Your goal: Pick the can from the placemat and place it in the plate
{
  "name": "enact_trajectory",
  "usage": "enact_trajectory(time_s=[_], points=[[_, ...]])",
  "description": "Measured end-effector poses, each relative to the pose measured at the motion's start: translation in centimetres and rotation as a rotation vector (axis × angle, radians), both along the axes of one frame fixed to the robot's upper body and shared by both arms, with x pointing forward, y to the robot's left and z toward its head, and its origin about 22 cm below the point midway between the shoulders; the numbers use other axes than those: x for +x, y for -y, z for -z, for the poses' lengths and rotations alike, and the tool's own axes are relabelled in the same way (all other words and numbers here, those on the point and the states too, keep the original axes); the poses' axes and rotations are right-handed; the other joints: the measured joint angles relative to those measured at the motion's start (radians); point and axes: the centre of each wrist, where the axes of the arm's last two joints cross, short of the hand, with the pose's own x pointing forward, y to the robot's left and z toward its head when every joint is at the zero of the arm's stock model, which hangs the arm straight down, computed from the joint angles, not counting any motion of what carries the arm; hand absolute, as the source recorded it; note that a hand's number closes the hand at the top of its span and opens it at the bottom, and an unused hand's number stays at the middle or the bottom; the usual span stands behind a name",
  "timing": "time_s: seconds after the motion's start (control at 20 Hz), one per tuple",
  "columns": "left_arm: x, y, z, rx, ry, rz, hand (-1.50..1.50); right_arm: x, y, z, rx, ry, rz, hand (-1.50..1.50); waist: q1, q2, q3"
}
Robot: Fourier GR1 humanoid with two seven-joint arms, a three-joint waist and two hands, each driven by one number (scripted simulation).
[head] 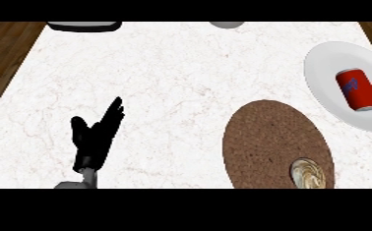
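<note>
A red can (354,88) with a blue mark lies on its side in the white plate (324,68) at the right edge of the counter. The round brown placemat (269,139) lies in front of the plate, with a small round beige swirled thing (308,173) on its near right part. My left hand (96,136) shows at the lower left, open with fingers pointing up, resting well apart from the placemat and the plate. My right hand shows nowhere in the view.
A dark-rimmed object (83,26) sits at the counter's far left edge and a grey rounded object (227,24) at the far middle. Wooden floor (15,43) borders the white marble counter on the left.
</note>
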Motion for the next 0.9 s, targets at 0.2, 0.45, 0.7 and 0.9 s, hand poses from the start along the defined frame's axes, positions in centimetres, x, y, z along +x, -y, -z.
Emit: enact_trajectory(time_s=[0.2, 0.45, 0.7, 0.9], points=[[0.0, -0.4, -0.3, -0.001, -0.012, -0.006, 0.0, -2.5, 1.5, 0.5, -0.017, -0.047, -0.027, -1.5, -0.005, -0.002, 0.0], [-0.2, -0.1, -0.1, -0.002, -0.012, -0.016, 0.0, -5.4, 2.9, 0.8, -0.085, -0.118, -0.034, -1.5, -0.012, -0.005, 0.0], [-0.3, -0.2, -0.1, 0.001, -0.017, -0.022, 0.0, -7.6, 3.5, 1.7, -0.146, -0.17, -0.037, -1.5, -0.017, -0.008, -0.001], [-0.3, -0.7, -0.2, 0.004, -0.028, -0.016, 0.0, -8.9, 4.0, 2.0, -0.168, -0.193, -0.026, -1.5, -0.019, -0.01, -0.001]])
